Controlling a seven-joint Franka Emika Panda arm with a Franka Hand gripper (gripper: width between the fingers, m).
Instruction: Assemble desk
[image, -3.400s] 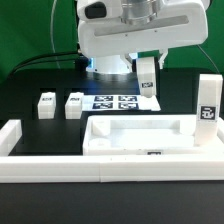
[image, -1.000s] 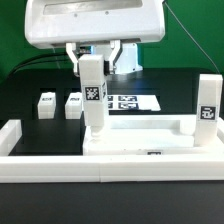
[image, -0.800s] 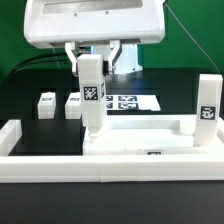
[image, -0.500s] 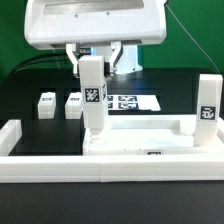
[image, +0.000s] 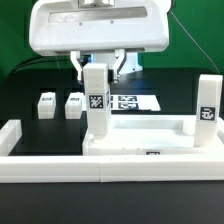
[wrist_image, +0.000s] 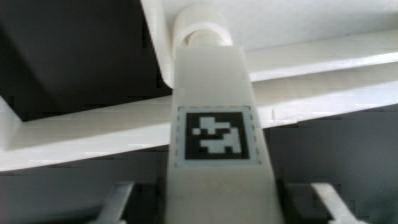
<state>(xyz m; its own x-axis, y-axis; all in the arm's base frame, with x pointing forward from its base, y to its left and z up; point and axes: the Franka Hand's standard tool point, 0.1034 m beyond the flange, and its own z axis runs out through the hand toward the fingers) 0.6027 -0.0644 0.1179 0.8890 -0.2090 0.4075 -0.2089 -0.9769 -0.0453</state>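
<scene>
Grip looked firm: the two-finger gripper (image: 98, 70) was clamped on the upper end of a white square plastic block leg (image: 97, 108). That leg stood upright, long axis vertical and tag facing the exterior camera. Its lower end was down at the corner of the wide flat white rimmed tabletop panel (image: 130, 143), exterior view's left. I couldn't tell if it was seated. A second leg (image: 207, 108) stood at the panel's other end, probably fitted. Two loose ones, the outer block (image: 45, 104) and the inner block (image: 74, 103), waited on the black table (image: 25, 100).
</scene>
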